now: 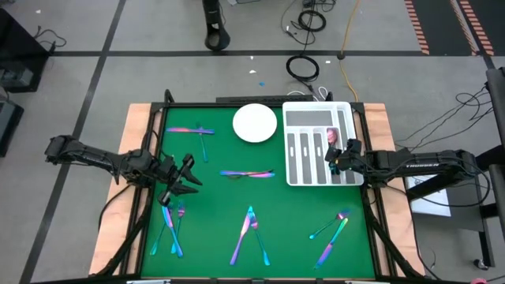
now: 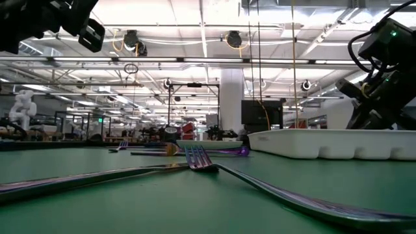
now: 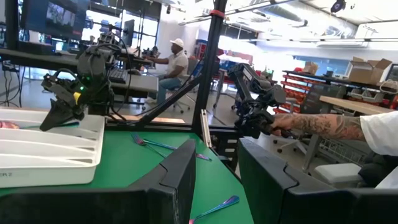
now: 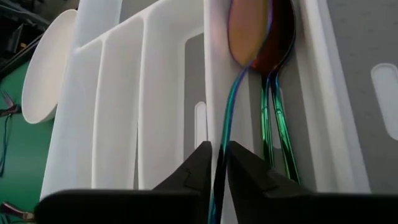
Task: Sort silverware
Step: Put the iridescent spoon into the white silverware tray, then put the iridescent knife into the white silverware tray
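Iridescent silverware lies scattered on the green table: a pair (image 1: pixel 201 132) at the far left, one (image 1: pixel 247 173) in the middle, more (image 1: pixel 172 225) (image 1: pixel 248 233) (image 1: pixel 335 229) along the near side. Spoons (image 4: pixel 277 37) lie in one slot of the white tray (image 1: pixel 319 146). My right gripper (image 4: pixel 219 155) slants down over that slot. Its fingers stand a narrow gap apart on either side of the top spoon's handle (image 4: pixel 219 165). The bowl (image 4: pixel 249 31) of that spoon rests on the other spoons. My left gripper (image 1: pixel 185 177) hovers open at the table's left, holding nothing. My right gripper has the top spoon's thin handle (image 4: pixel 217 174) running between its two fingertips, which come from above and slant down along the slot. Whether the fingertips touch the handle, I cannot tell. The spoon's bowl end lies in the tray.
A white round plate (image 1: pixel 255 123) sits at the far middle, next to the tray. The tray's other slots (image 4: pixel 161 93) show nothing in them. A person sits beyond the table in the left wrist view, and a tattooed arm (image 3: pixel 323 127) reaches in there.
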Motion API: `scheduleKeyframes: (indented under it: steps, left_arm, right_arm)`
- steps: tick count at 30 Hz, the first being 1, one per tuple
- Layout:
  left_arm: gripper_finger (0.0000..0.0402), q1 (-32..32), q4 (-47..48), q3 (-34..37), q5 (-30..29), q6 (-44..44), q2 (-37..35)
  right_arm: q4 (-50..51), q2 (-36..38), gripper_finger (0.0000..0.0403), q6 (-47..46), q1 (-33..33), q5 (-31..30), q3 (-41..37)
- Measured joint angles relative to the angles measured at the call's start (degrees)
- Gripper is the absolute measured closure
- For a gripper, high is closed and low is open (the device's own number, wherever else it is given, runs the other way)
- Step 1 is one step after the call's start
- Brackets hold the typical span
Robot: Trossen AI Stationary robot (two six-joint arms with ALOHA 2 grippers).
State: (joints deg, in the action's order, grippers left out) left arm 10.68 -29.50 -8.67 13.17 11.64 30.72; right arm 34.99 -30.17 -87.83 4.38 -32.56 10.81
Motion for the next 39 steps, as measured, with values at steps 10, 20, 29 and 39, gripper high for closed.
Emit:
scheduleKeyframes:
  steps: [10,20,29,39]
  left_arm:
    - [0.0281,-0.02,0.00,0.00,0.02,0.00,0.00]
    - [0.0281,0.00,-0.02,0.00,0.04,-0.02,0.00]
    - [0.0281,-0.02,-0.02,0.00,0.04,-0.13,0.00]
    - [0.0281,-0.03,-0.02,0.00,0.04,-0.33,0.00]
  right_arm:
    - [7.64,-0.19,0.0346,0.09,0.02,1.29,3.60]
    - [15.54,-3.87,0.0351,2.93,0.04,1.10,12.61]
    - [14.97,-12.77,0.0351,12.87,0.04,1.11,25.16]
    - [12.14,-30.82,0.0351,30.39,-3.16,13.89,45.12]
